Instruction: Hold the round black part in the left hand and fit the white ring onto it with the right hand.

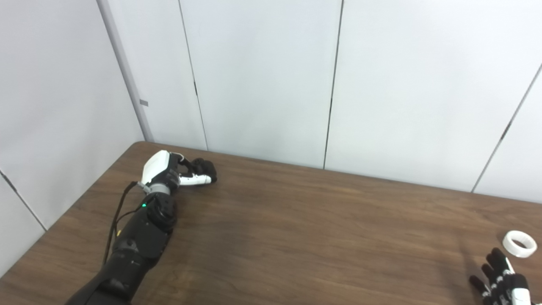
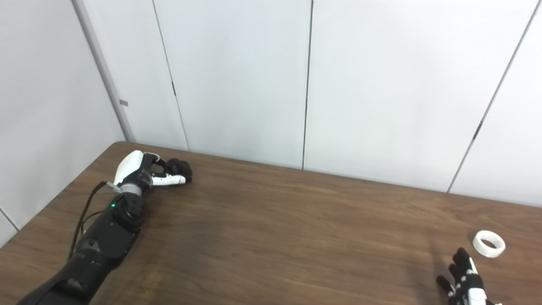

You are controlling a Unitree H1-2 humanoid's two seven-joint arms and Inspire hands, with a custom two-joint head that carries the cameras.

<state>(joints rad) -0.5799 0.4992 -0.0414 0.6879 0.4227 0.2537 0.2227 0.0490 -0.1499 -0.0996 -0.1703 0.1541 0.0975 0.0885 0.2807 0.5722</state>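
At the table's far left corner my left hand [image 1: 175, 173] lies low on the wood, its fingers and white thumb curled around the round black part [image 1: 206, 167]; the fingers hide most of the part. The white ring [image 1: 519, 244] lies flat on the table at the right edge. My right hand [image 1: 501, 280] comes in at the bottom right corner, fingers spread and empty, its fingertips [image 1: 496, 255] a short way in front of the ring and not touching it.
The brown wooden table [image 1: 296, 228] meets white wall panels [image 1: 262, 76] along its far edge. A black cable [image 1: 115, 216] runs along my left forearm. The table's left edge passes close to my left arm.
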